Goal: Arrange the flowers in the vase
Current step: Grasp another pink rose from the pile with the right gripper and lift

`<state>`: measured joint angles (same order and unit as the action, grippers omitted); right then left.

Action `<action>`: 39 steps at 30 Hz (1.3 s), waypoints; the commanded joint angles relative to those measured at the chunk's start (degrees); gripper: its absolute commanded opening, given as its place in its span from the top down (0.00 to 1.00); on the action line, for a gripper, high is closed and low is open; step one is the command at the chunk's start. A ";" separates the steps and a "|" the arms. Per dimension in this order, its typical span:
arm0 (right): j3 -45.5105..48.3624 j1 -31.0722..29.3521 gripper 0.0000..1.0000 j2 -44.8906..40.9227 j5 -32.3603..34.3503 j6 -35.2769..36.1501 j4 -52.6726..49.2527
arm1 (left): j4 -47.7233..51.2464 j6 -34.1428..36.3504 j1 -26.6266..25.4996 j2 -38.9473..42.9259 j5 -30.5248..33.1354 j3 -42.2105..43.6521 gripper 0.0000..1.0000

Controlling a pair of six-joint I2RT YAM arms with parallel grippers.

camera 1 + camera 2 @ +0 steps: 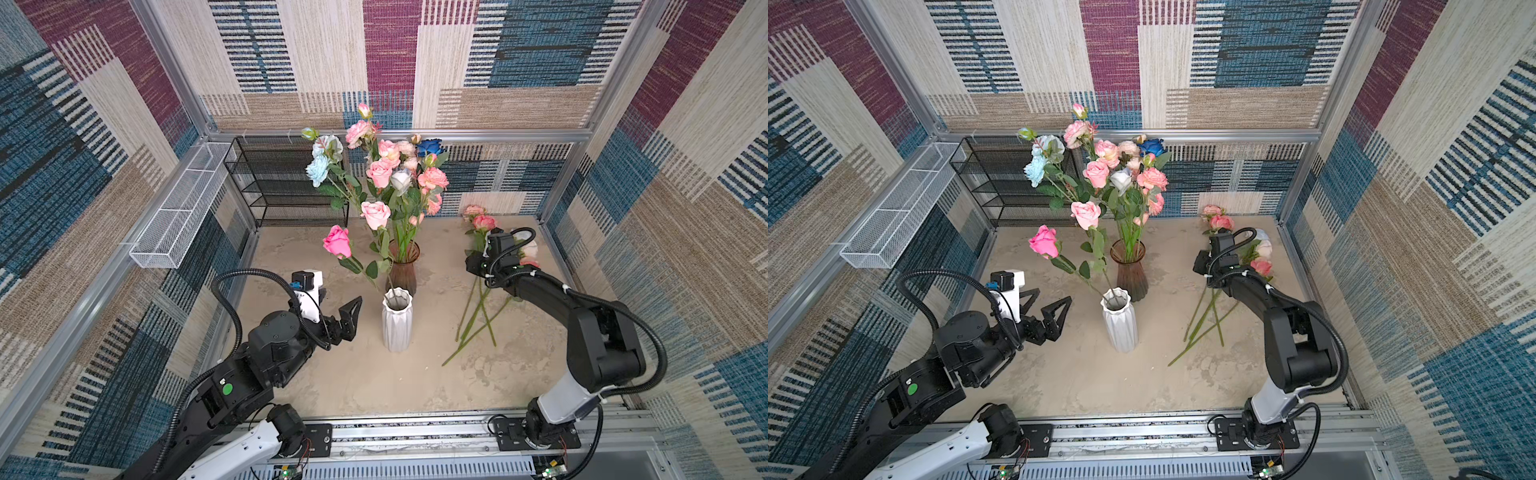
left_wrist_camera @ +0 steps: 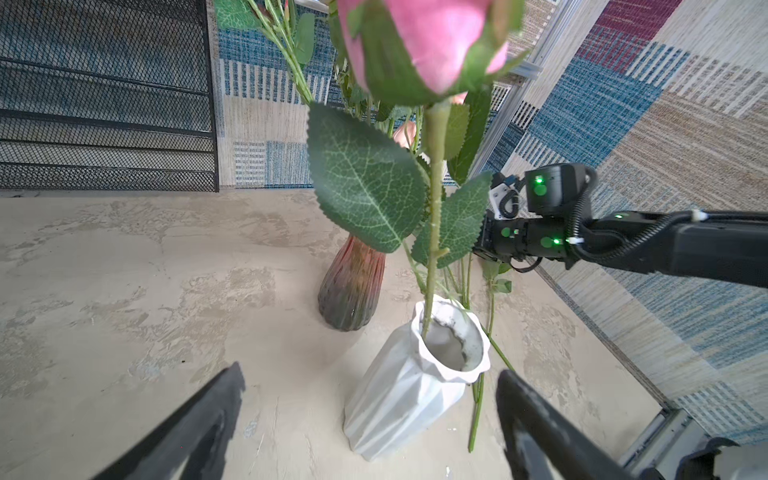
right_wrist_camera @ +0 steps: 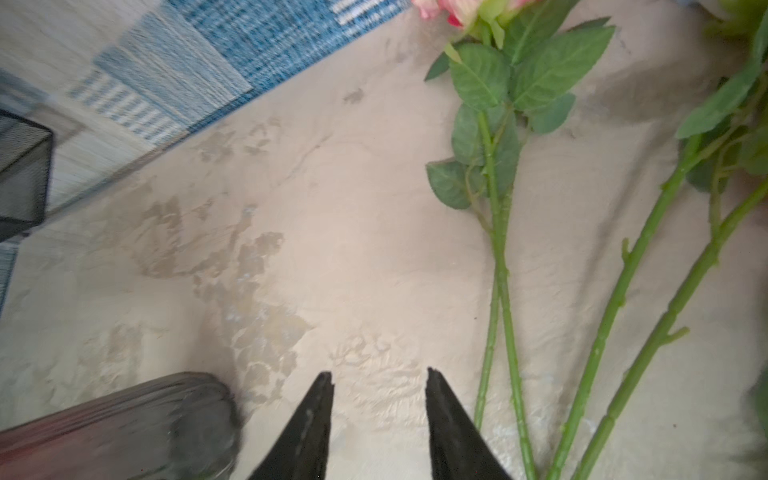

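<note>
White vase point(image 1: 397, 320): holds two pink roses point(image 1: 337, 242); stems lean on rim.
Brown glass vase point(image 1: 402, 274): carries the bouquet point(image 1: 379, 172).
Loose flowers point(image 1: 484, 223): flat on table point(image 1: 374, 382) at right, apparently staged for pickup.
Left gripper point(image 1: 1052, 296): spread wide, empty, standing by.
Right gripper point(image 3: 378, 372): jaws apart, pinching nothing.
Writing: none legible.

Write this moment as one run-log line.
left gripper: open, empty | right gripper: open, beside loose flowers | white vase: holds two pink roses

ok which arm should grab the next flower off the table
Right. The right gripper hovers open just beside the loose flowers lying on the table; the left gripper is open on the white vase's left side.
</note>
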<state>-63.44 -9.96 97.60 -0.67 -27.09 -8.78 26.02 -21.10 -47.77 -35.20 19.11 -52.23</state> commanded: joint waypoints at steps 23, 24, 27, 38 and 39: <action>-3.79 2.75 0.81 13.30 8.23 3.83 -4.70 | -0.37 0.02 0.02 1.41 1.19 0.97 0.04; -3.87 2.75 0.83 13.61 8.10 3.89 -4.68 | -0.38 0.01 -0.05 1.38 1.21 0.98 0.04; -3.96 2.75 0.90 14.02 7.56 4.02 -4.28 | -0.20 0.01 0.00 1.42 1.30 0.83 0.03; 3.25 2.58 1.00 -2.67 6.01 5.81 6.15 | -0.60 0.45 -0.01 1.12 0.31 -0.41 0.04; 4.36 2.52 1.00 -4.65 6.11 5.88 8.01 | -0.78 0.60 -0.04 1.14 0.22 -0.42 0.04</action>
<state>-60.82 -7.22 96.42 5.98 -21.98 -8.08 26.37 -21.08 -47.77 -34.11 19.29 -52.18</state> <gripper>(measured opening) 0.068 0.964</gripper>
